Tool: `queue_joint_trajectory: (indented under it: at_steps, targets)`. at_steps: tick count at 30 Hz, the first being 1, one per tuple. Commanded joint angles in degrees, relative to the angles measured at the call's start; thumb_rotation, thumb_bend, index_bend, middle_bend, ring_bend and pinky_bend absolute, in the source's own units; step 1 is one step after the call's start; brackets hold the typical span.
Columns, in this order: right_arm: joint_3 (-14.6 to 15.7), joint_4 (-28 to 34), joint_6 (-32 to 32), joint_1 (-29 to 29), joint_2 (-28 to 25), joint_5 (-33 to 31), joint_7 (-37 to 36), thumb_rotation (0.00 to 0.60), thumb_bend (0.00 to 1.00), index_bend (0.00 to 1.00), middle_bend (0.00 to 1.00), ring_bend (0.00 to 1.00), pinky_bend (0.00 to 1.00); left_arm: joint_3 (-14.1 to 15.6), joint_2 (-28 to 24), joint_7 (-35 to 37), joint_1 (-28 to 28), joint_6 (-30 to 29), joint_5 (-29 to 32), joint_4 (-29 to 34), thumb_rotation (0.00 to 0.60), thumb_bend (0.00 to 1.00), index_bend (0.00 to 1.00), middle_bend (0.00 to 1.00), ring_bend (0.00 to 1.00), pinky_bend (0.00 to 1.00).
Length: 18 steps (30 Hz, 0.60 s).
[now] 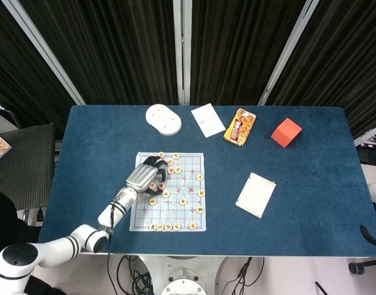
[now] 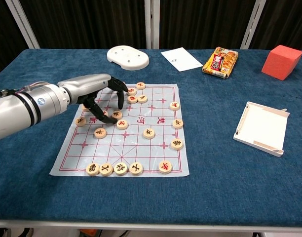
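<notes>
Left hand: my left hand [image 2: 99,96] hangs low over the far-left part of the xiangqi board [image 2: 122,129], fingers curled downward and spread. The dark fingertips [image 2: 111,120] come down beside a red-marked piece [image 2: 117,114]. I cannot tell whether anything is pinched yet; nothing looks lifted.

Right hand: I see it only at the right edge of the head view.

Step in hand: I judge I am at the reach-and-settle stage over one piece, before any firm grasp.

Next move: I reckon it calls for closing thumb and finger gently on that single disc without nudging its neighbours, which lie just beside it.

Where the piece lies: on the board's left half, in the fifth rank from the far edge, touching the sheet; from the head view my hand [image 1: 141,178] covers that area.

Count of pieces: I count about seventeen wooden discs in the chest view, five of them in a row along the near edge [image 2: 121,169]; some may be hidden under my hand.

Other things, one of each: a white oval lid [image 2: 128,57] at the far edge, a white card [image 2: 181,59] to its right, a snack packet [image 2: 220,62], a red block [image 2: 282,61] at the far right, a white shallow tray [image 2: 262,128] right of the board.

Table: blue cloth tabletop [image 2: 215,187].
</notes>
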<state>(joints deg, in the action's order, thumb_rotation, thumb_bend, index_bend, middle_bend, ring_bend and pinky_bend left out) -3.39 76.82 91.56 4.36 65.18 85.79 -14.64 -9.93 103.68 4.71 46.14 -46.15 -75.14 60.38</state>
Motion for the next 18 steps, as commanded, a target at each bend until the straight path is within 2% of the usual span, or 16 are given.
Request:
queue_joint_trajectory:
  at_steps: [1, 18]
  targets:
    - [0.0, 0.0, 0.0, 0.0, 0.0, 0.0, 0.0, 0.6, 0.13, 0.0, 0.0, 0.0, 0.0, 0.0, 0.0, 0.2, 0.1, 0.0, 0.0, -0.2, 0.6, 0.22, 0.48, 0.14, 0.0, 0.06]
    - [-0.1, -0.2, -0.4, -0.1, 0.2, -0.1, 0.2, 0.6, 0.13, 0.0, 0.0, 0.0, 0.0, 0.8, -0.3, 0.2, 0.7, 1.2, 0.2, -0.2, 0.6, 0.32, 0.53, 0.14, 0.0, 0.06]
